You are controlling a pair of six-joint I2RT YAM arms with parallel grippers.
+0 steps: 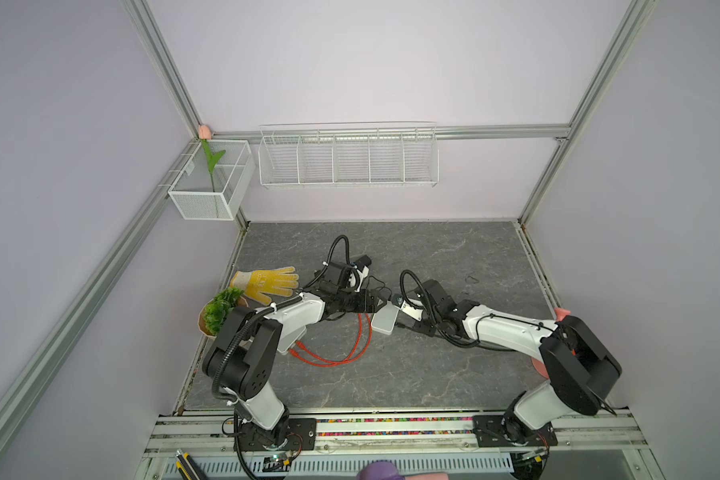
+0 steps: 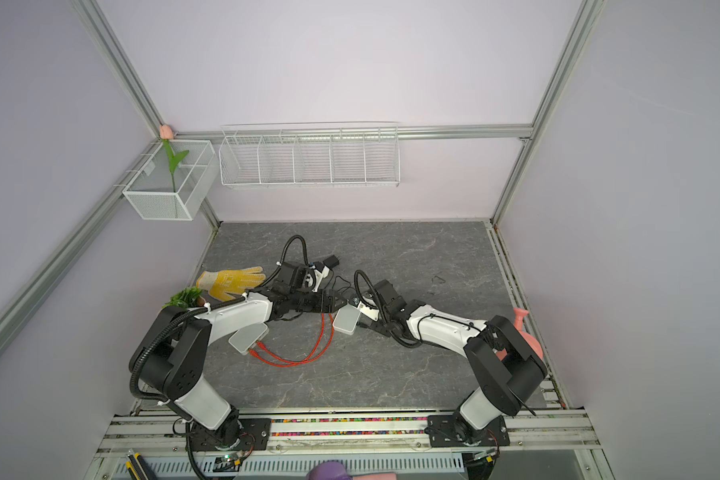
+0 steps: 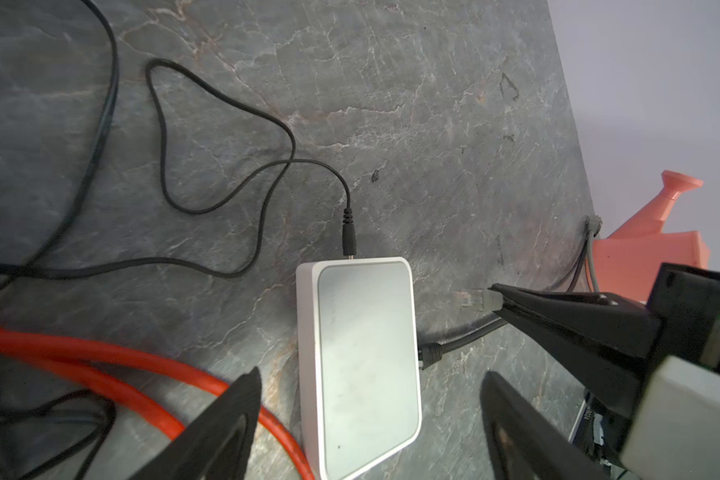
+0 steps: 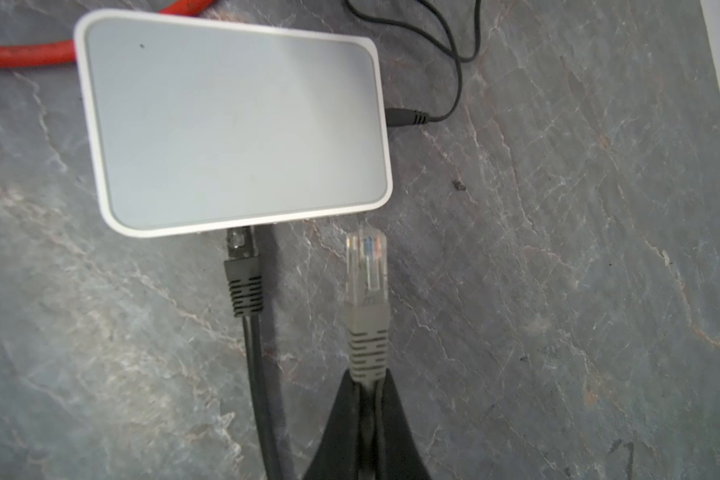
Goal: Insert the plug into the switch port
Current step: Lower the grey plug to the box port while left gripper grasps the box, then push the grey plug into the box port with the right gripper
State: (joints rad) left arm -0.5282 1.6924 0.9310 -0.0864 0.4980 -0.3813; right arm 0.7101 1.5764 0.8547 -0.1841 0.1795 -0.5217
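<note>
Your right tool (image 4: 366, 388) is clamped on the grey boot just behind the plug (image 4: 366, 266), so the clear end sticks out ahead of the fingertips, free and a little above the table (image 4: 558, 249). The switch (image 4: 233, 124) lies flat straight ahead of it, and the plug's long axis points squarely at the long side that carries the ports. Its tip stops just short of that side, not yet in. A black cable (image 4: 244, 274) already sits in one port. Your plug lines up further along the same side, toward the end where the thin power lead (image 4: 408, 116) enters, close to the corner. Judge whether a free port lies in line; the openings themselves are hidden from these views. Your left tool (image 3: 371, 376) stands apart, one finger on each side of the switch's other end, touching neither side that I can see. The right arm is the one to push.
</note>
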